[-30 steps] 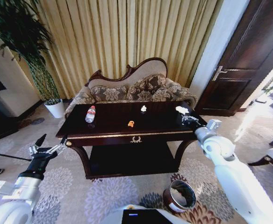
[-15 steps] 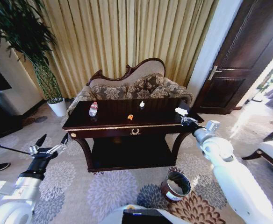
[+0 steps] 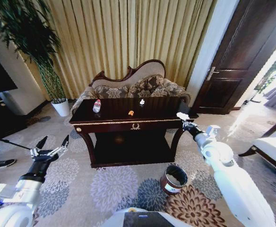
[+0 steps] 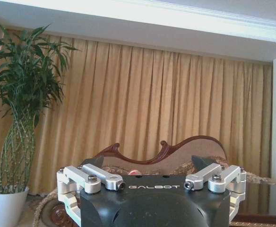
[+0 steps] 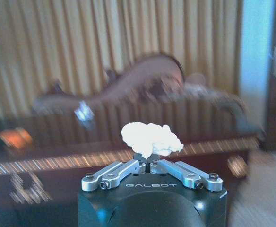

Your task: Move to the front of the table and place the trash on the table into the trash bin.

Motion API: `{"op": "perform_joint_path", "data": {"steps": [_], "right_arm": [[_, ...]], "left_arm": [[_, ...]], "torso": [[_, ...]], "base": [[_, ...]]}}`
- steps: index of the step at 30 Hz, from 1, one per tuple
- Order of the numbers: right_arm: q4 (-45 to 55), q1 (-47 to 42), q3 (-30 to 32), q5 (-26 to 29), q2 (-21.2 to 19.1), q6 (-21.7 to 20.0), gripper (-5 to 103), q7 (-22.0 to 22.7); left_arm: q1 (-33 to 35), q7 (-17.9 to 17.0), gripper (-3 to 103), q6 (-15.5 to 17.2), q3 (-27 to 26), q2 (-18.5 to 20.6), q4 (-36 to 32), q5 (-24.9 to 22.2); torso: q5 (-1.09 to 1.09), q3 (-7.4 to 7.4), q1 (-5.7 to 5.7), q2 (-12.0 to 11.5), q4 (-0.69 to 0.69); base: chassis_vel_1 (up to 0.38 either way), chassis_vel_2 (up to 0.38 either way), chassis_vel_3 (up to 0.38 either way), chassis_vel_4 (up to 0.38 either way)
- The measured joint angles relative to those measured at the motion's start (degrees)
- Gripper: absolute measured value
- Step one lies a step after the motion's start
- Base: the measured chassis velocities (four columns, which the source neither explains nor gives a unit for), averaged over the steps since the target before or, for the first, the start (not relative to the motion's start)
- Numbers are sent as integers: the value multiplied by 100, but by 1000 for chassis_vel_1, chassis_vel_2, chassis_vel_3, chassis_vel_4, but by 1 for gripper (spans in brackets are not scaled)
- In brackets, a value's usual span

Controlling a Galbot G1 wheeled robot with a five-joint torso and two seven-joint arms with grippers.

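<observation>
- Right end effector: clenched on white scrap, now clear of counter.
- Trash bin: on carpet, below.
- Bottle, orange scrap: remain on counter.
- Left end effector: spread, idle.

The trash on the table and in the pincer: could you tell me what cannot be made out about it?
- White wad in the right pincer: material unclear, right wrist view blurred.
- Bottle: label too small to read, head view.
- Orange scrap and white scrap: too small to identify.
- Bin: contents hidden by its wall.
</observation>
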Motion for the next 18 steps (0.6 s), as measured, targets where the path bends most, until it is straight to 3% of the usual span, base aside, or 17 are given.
{"op": "perform_joint_path", "data": {"steps": [8,12,18], "right_arm": [[-1327,-582,-50,-1096,405,265,0,1],[-1659,-633,-75,-1224,523,283,0,0],[-2954,-449,-299,-1569,988,456,0,0]], "left_arm": [[3,7,100,-122,-88,22,25,-81],[-46,-38,100,-133,-55,23,56,-84],[-102,-103,100,-134,-15,17,107,-113]], "torso": [[0,2,5,-3,-1],[1,0,2,-2,-1],[0,1,2,-2,2]], "base": [[0,0,0,0],[0,0,0,0],[0,0,0,0]]}}
